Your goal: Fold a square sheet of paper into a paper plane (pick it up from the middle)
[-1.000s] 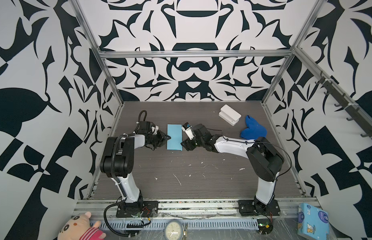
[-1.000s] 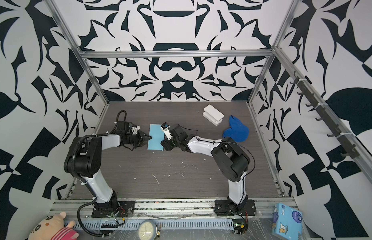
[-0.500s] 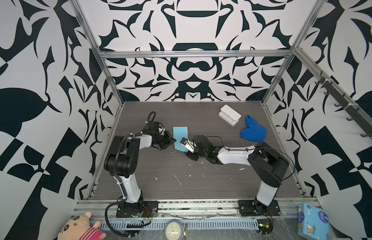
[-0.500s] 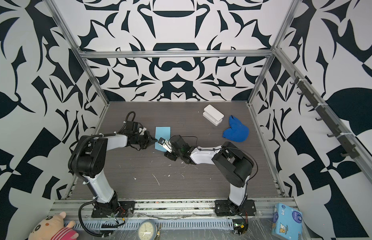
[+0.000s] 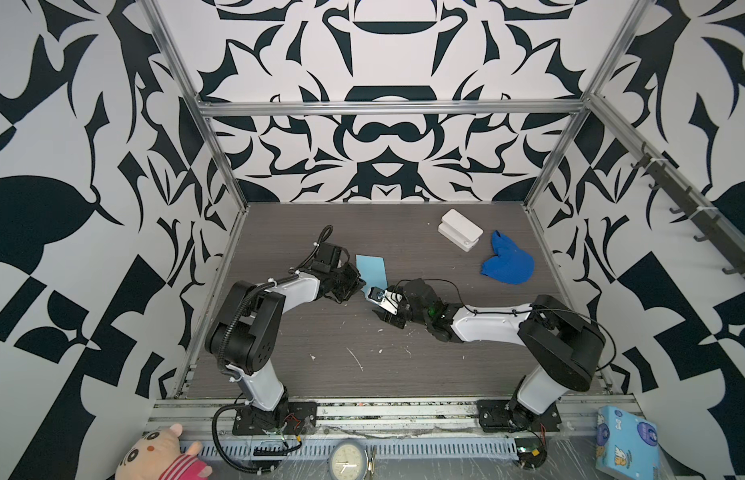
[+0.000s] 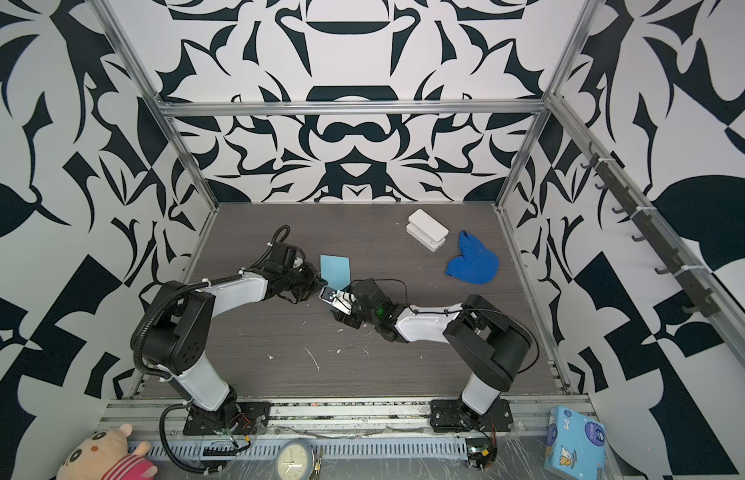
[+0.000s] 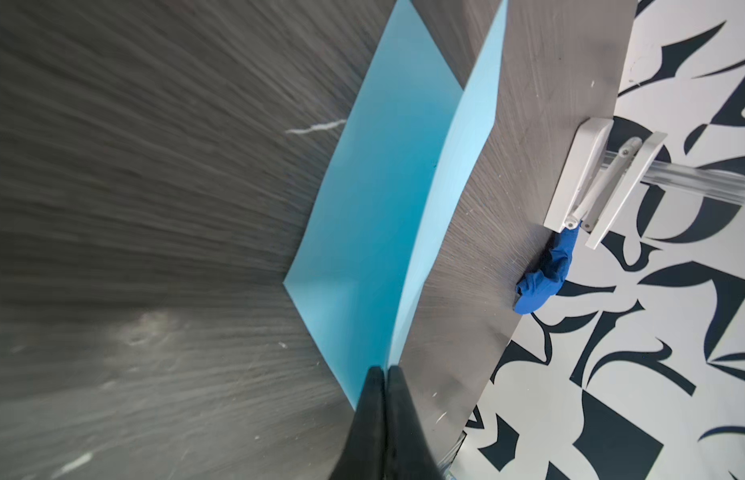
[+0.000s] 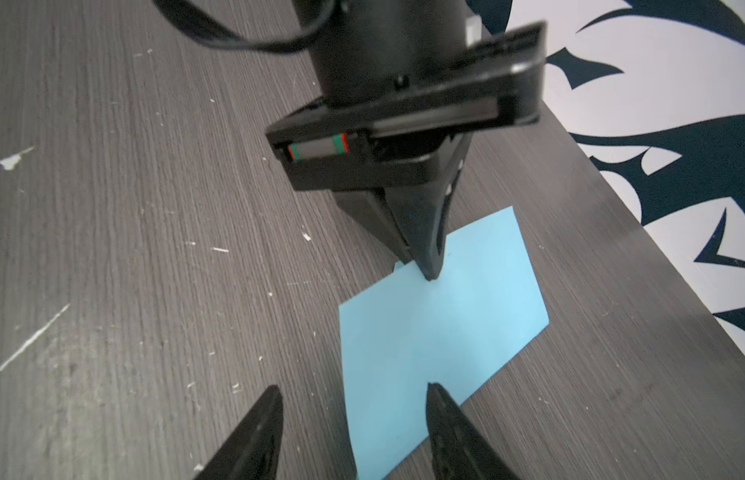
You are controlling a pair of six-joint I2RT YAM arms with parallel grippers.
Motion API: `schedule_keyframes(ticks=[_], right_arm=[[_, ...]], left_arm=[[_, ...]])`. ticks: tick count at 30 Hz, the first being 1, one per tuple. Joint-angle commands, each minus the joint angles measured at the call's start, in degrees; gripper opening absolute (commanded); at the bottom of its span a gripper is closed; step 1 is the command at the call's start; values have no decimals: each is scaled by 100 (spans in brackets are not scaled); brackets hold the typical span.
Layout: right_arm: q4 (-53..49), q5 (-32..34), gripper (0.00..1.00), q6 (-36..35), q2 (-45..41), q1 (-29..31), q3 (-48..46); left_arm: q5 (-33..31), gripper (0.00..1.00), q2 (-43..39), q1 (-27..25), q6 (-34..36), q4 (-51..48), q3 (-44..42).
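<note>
On my worktop (image 5: 404, 365), far right corner: white hinged case (image 5: 460, 229), royal-blue cloth lump (image 5: 508, 266) just beside it. White scraps lie nearer. Beyond the front edge: plush toy (image 5: 159, 455), dial clock (image 5: 346, 459), printed light-blue box (image 5: 626, 442).

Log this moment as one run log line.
left claw: shut on paper edge | right claw: open, near paper | paper: folded in half

The square sheet of paper (image 5: 371, 268) shows as a narrow oblong on the table (image 5: 321, 365); the left pincer (image 5: 359, 284) meets its left edge; the right pincer (image 5: 375, 301) sits just beside its near corner.
</note>
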Motion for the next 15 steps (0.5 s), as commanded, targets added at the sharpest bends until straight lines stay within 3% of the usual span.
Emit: schedule_keyframes(ticks=[1,10,15], right_arm=[[582,160,56,-131,244,109,127],[1565,872,37,-523,790,301,212],[1873,1119,34,-567,860,315,183]], left_arm=[[-170,6,18,-15,-203,-173,101],[-171,7,27,-21,-214,-253,127],[-137,8,40,-20,-239,-264,134]])
